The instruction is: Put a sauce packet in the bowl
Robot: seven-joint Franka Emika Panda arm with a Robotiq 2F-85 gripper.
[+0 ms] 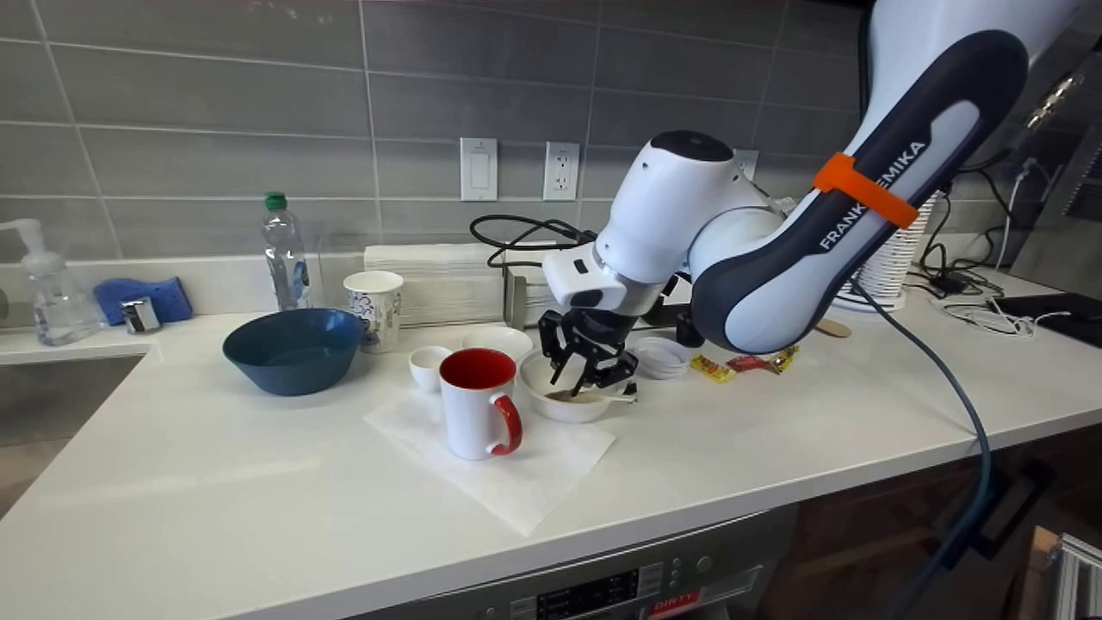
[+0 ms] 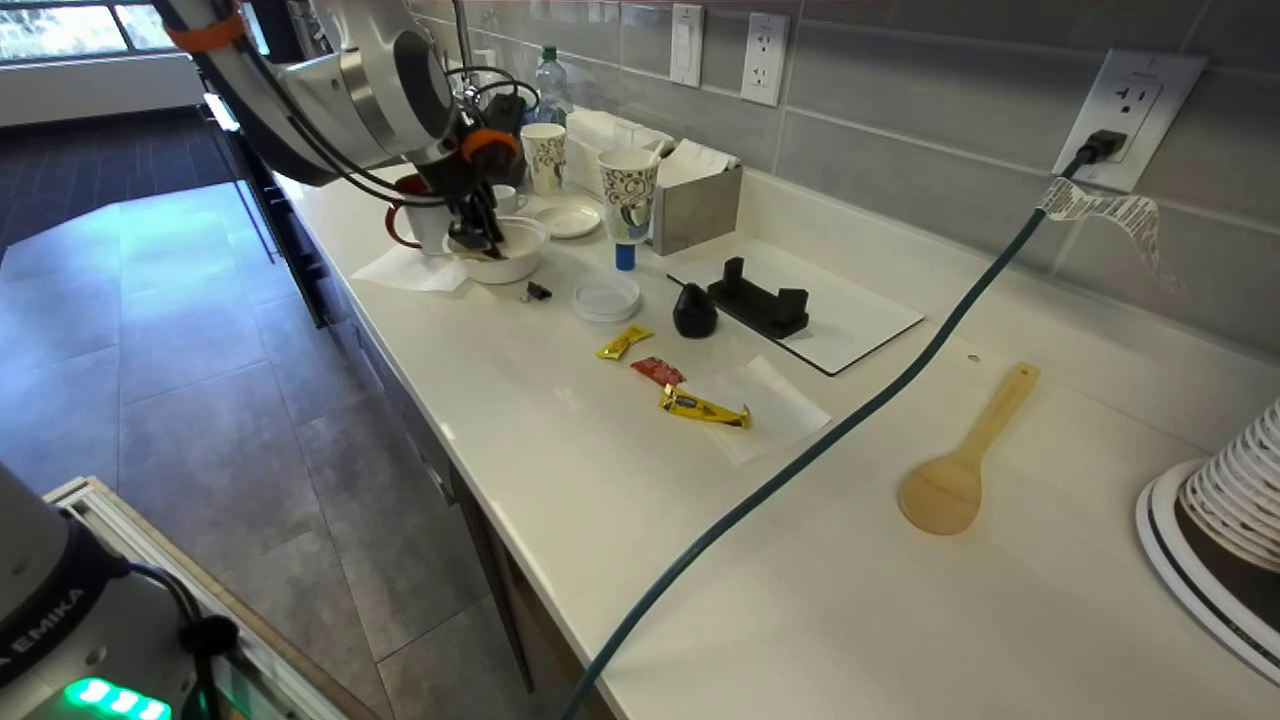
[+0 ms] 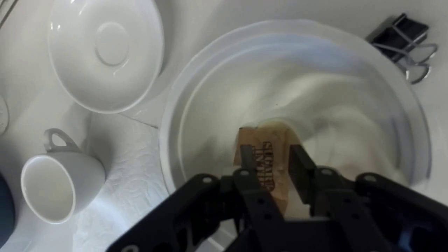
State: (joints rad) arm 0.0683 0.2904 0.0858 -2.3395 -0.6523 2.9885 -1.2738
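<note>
The white bowl (image 1: 564, 413) stands on the counter beside a red-and-white mug; it also shows in an exterior view (image 2: 522, 262) and in the wrist view (image 3: 170, 140). My gripper (image 1: 568, 384) points down into the bowl; its fingers (image 3: 272, 150) are apart. A brown packet with sugar lettering (image 3: 266, 134) lies between and below the fingers inside the bowl. I cannot tell whether a finger touches it. On the counter lie a yellow packet (image 2: 624, 342), a red packet (image 2: 658, 371) and another yellow packet (image 2: 704, 408), away from the gripper.
The mug (image 1: 469, 422) and a small white cup (image 1: 428, 368) stand close to the bowl. A saucer (image 3: 112, 43) and a binder clip (image 3: 400, 36) lie beside it. Clear round dishes (image 2: 606, 298), a paper cup (image 2: 630, 190) and a dark blue bowl (image 1: 293, 353) stand around.
</note>
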